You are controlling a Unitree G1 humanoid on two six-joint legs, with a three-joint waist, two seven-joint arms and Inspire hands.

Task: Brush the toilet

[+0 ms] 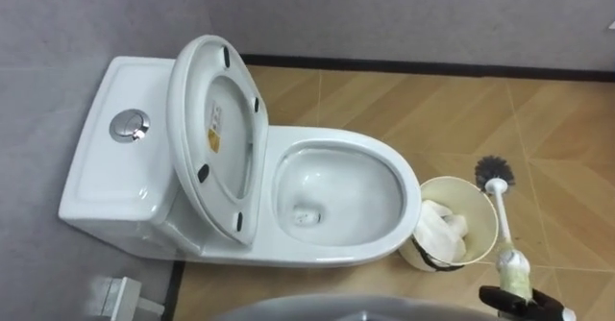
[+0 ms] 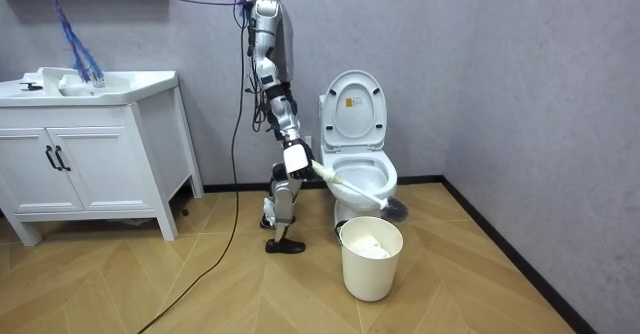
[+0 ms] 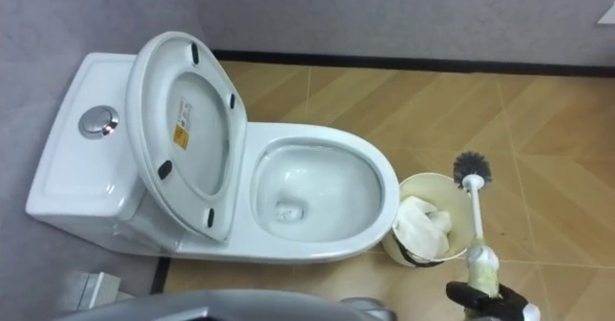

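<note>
The white toilet (image 1: 336, 254) stands against the grey wall with its seat and lid (image 1: 216, 134) raised, and the bowl (image 1: 338, 194) is open. My right hand (image 1: 517, 302) shows at the lower right, shut on the grip of the toilet brush (image 1: 502, 215). The white shaft rises from the hand. Its dark bristle head (image 1: 494, 171) hangs over the wood floor just beyond the bin and to the right of the bowl, outside it. In the room view I stand at the toilet's side, right hand (image 2: 297, 159) holding the brush (image 2: 345, 184) slanted down past the bowl.
A cream waste bin (image 1: 456, 181) with crumpled white paper stands right beside the bowl's front, under the brush shaft. A flush button (image 1: 129, 126) sits on the tank. A white vanity with a sink (image 2: 85, 144) stands behind me. Open wood floor lies beyond the bin.
</note>
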